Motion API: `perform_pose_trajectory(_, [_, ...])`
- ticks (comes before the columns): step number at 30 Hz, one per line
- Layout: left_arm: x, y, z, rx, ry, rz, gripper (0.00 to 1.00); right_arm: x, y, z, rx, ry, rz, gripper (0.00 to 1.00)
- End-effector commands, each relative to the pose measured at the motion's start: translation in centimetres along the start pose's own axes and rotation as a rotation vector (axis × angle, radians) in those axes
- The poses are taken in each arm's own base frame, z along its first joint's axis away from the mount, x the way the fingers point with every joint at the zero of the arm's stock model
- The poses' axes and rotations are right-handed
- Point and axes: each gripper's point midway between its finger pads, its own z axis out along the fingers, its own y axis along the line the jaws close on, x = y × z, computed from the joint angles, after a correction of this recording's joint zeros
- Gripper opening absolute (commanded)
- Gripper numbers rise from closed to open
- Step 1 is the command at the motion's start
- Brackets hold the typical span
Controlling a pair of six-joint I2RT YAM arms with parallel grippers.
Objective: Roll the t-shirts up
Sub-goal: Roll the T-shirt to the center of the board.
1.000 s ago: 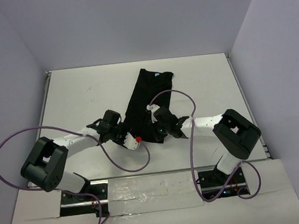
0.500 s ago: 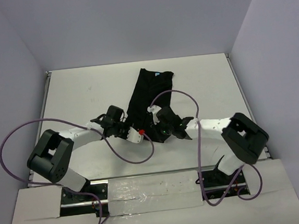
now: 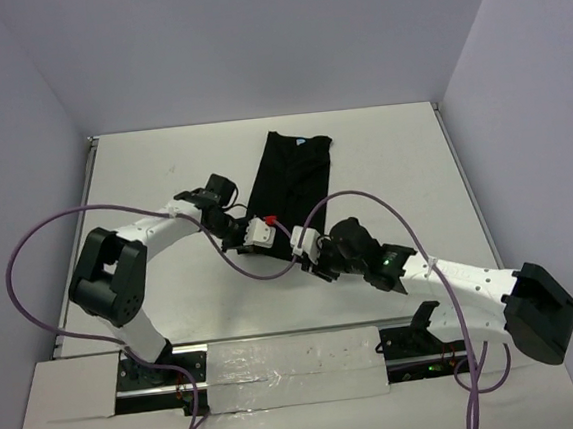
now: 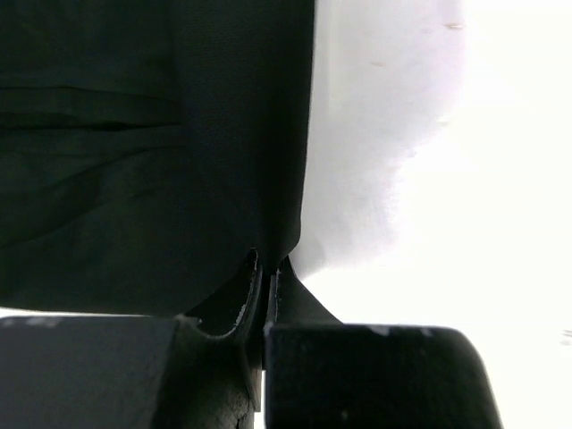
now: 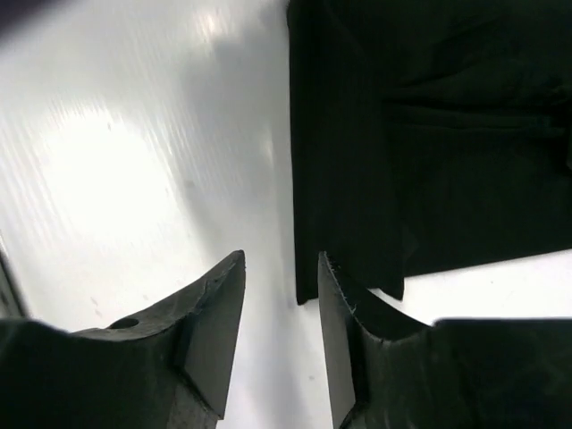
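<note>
Plainly, the t-shirt is soft, limp and light (no stiffness to help a roll along), and it lies folded into a long strip on the table. Its near hem sits straight ahead of both sets of jaws. The left gripper is pinched tight on one hem corner, with fabric caught between its tips. The right gripper stands parted and holds nothing; the other hem corner is just ahead of its tips, partly between them. That corner looks the place to take hold. Both corners want an even grip, or the roll will likely skew.
</note>
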Motion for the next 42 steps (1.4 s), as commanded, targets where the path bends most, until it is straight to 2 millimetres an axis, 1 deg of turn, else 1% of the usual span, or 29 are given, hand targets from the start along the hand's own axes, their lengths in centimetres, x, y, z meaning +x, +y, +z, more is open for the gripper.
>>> perform_pose_trajectory(1, [-2.2,-2.4,-0.3,0.125,-0.102,-0.118,0.0,0.4,-0.2,-0.1,0.008,-0.032,-0.205,0.46])
perform_pose_trajectory(2, [-2.2,-2.4,-0.2,0.127,-0.108,-0.121,0.0,0.2,-0.5,0.1,0.026,-0.045,-0.211,0.49])
perform_pose_trajectory(3, [-2.3,-2.5,-0.2,0.128,-0.112,-0.126,0.0,0.7,-0.9,0.4,0.046,-0.024,-0.204,0.49])
perform_pose_trajectory(5, [-2.4,-2.3,-0.1,0.123,-0.12,-0.141,0.0,0.9,-1.1,0.8,0.051,-0.007,-0.217,0.51])
perform_pose_trajectory(6, [-2.4,-2.3,-0.2,0.124,-0.124,-0.155,0.0,1.6,-1.2,1.2,0.052,0.02,-0.228,0.53])
perform_pose_trajectory(7, [-2.4,-2.4,-0.1,0.133,-0.128,-0.169,0.0,1.7,-1.8,1.4,0.086,0.026,-0.23,0.57])
perform_pose_trajectory(8, [-2.5,-2.2,-0.1,0.134,-0.132,-0.177,0.0,2.0,-1.9,1.6,0.089,0.041,-0.23,0.58])
perform_pose_trajectory(10, [-2.4,-2.3,0.0,0.15,-0.139,-0.215,0.0,2.9,-1.3,2.1,0.044,0.079,-0.267,0.59])
perform_pose_trajectory(12, [-2.5,-2.0,-0.3,0.174,-0.153,-0.265,0.0,3.3,-0.8,2.0,0.02,0.084,-0.284,0.59])
perform_pose_trajectory(13, [-2.4,-1.6,-0.3,0.18,-0.157,-0.28,0.0,2.7,-0.8,1.4,0.038,0.044,-0.292,0.6])
perform_pose_trajectory(15, [-2.4,-1.5,-0.4,0.181,-0.175,-0.288,0.0,1.6,-1.1,0.4,0.084,-0.026,-0.292,0.61])
perform_pose_trajectory(16, [-2.4,-1.4,-0.4,0.175,-0.179,-0.281,0.0,0.5,-1.6,-0.2,0.126,-0.083,-0.288,0.64])
perform_pose_trajectory(17, [-2.4,-1.2,-0.4,0.171,-0.178,-0.283,0.0,-0.1,-1.9,-1.3,0.162,-0.132,-0.29,0.65])
perform_pose_trajectory(18, [-2.3,-1.1,-0.3,0.17,-0.179,-0.291,0.0,-0.5,-1.8,-1.8,0.166,-0.16,-0.299,0.66])
perform_pose_trajectory(19, [-2.5,-1.0,-0.3,0.172,-0.189,-0.297,0.0,-0.3,-1.5,-2.0,0.163,-0.179,-0.304,0.68])
perform_pose_trajectory(20, [-2.6,-1.0,-0.3,0.174,-0.194,-0.291,0.0,-1.0,-1.0,-2.6,0.149,-0.227,-0.317,0.7])
perform_pose_trajectory(21, [-2.6,-1.1,-0.3,0.178,-0.197,-0.297,0.0,-0.8,-0.6,-2.6,0.133,-0.235,-0.339,0.71])
perform_pose_trajectory(22, [-2.6,-1.2,-0.3,0.183,-0.199,-0.3,0.0,-0.2,-0.2,-2.5,0.114,-0.225,-0.336,0.73])
perform_pose_trajectory(24, [-2.5,-1.3,-0.2,0.185,-0.196,-0.291,0.0,0.9,0.1,-1.8,0.091,-0.177,-0.335,0.73])
perform_pose_trajectory(27, [-2.3,-1.3,-0.1,0.185,-0.191,-0.294,0.0,1.4,0.2,-0.8,0.065,-0.132,-0.38,0.73])
perform_pose_trajectory(29, [-2.3,-1.2,-0.1,0.181,-0.194,-0.292,0.0,1.4,0.1,-0.3,0.055,-0.114,-0.41,0.73])
perform_pose_trajectory(30, [-2.4,-1.3,-0.1,0.182,-0.195,-0.291,0.0,2.1,-0.4,0.3,0.073,-0.077,-0.42,0.73])
perform_pose_trajectory(33, [-2.2,-1.4,0.0,0.183,-0.192,-0.289,0.0,2.7,-1.4,1.2,0.107,-0.027,-0.443,0.73])
perform_pose_trajectory(37, [-2.0,-1.7,0.0,0.189,-0.186,-0.286,0.0,2.5,-1.9,2.0,0.124,-0.011,-0.429,0.73])
perform_pose_trajectory(40, [-2.0,-1.6,0.1,0.187,-0.182,-0.286,0.0,2.1,-2.2,2.0,0.142,-0.011,-0.417,0.72])
perform_pose_trajectory(42, [-1.9,-1.6,0.1,0.187,-0.177,-0.288,0.0,2.2,-2.0,1.8,0.129,0.0,-0.418,0.71])
